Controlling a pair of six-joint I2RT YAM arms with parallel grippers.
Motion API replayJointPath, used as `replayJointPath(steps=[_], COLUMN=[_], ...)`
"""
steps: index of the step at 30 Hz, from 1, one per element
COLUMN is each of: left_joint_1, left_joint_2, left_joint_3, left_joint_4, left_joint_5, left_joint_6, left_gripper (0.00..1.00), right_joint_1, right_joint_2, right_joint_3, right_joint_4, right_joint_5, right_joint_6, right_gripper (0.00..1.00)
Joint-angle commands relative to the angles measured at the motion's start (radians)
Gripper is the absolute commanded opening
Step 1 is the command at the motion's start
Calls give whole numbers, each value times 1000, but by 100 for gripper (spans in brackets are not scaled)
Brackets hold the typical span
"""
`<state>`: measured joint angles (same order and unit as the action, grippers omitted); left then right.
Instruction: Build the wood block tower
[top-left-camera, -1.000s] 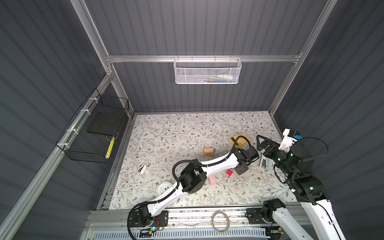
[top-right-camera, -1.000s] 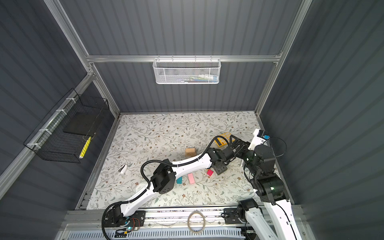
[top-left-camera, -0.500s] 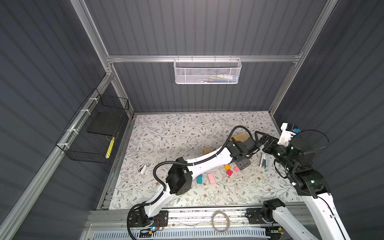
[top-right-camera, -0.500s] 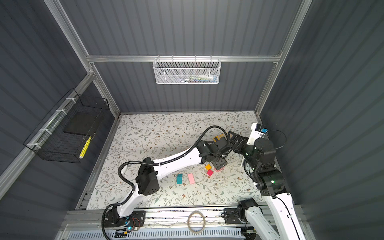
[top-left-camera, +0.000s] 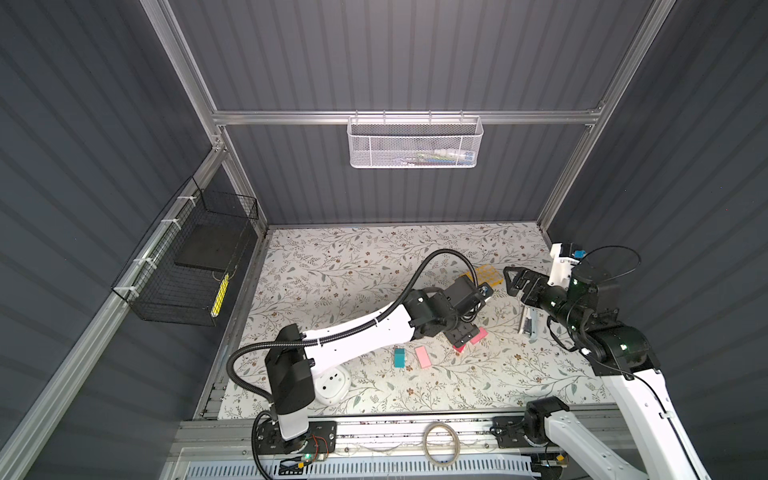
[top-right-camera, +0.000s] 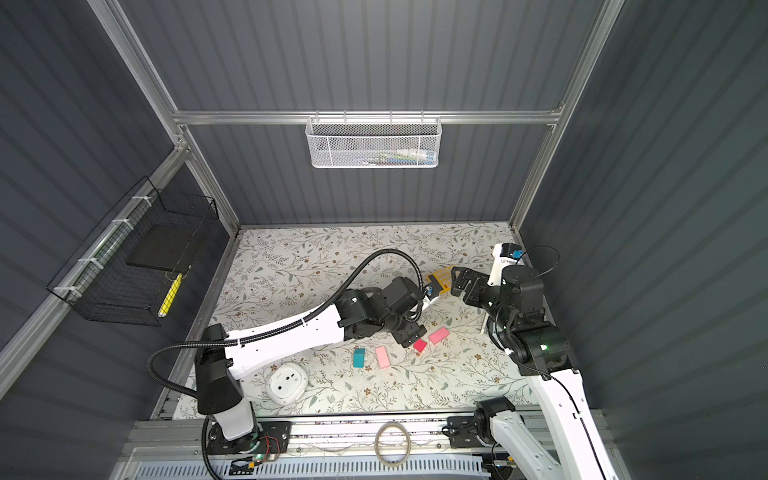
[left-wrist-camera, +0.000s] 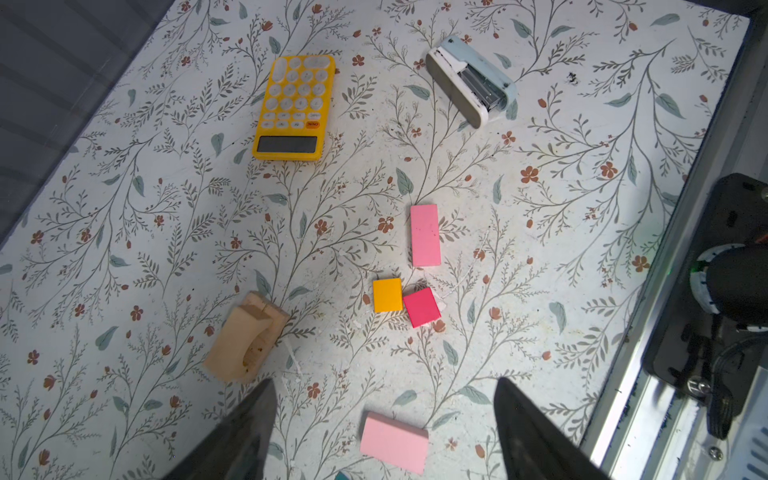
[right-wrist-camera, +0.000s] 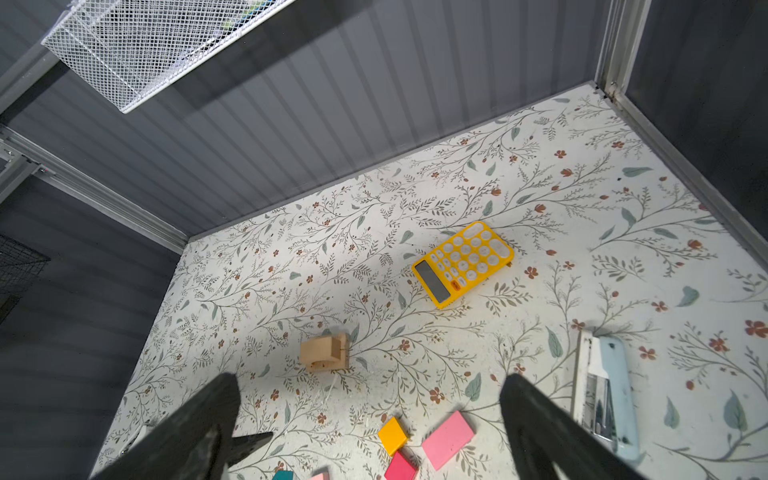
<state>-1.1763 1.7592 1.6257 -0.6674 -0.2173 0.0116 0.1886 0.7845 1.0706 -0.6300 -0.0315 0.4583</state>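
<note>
Left jaws and right jaws both stand wide open, empty, above the worktop. The blocks lie loose on it: orange cube against red cube, one pink slab near them, another slab just beside the teal block, tan block apart.

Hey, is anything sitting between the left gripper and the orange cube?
Nothing visible blocks it. A pink slab lies flat on the mat nearer the open left gripper, and the red cube crowds the orange cube.
</note>
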Motion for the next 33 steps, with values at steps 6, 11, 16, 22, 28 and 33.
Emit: replayJointPath(steps=[6,11,16,22,28,33], left_joint_1=[6,33,86,157,161,164], left_joint_2=[-199,-332,-423,-477,-503,-523], left_joint_3=[-203,-338,-406,-465,-495,-512], left_joint_4=[71,113,135,153,161,159], left_joint_5=[-97,-109,-84,-53,-52,-62], left_joint_6=[-64,-115,-183,-252,-269,-273], left_gripper=[82,82,83,84,84,85], right_joint_1=[-3,1,32,127,164,164], right_joint_2=[30,101,212,380,532,636], right_joint_3=[-10,-42,-53,-56,-66,-83], right_joint_4=[-99,-135,-186,-231,-221,-186], right_joint_5=[-58,-118,-141,-56,-16,12], right_joint_6=[-18,-34,-84,-157,-215,-258], right_gripper=[97,89,86,87,91,93])
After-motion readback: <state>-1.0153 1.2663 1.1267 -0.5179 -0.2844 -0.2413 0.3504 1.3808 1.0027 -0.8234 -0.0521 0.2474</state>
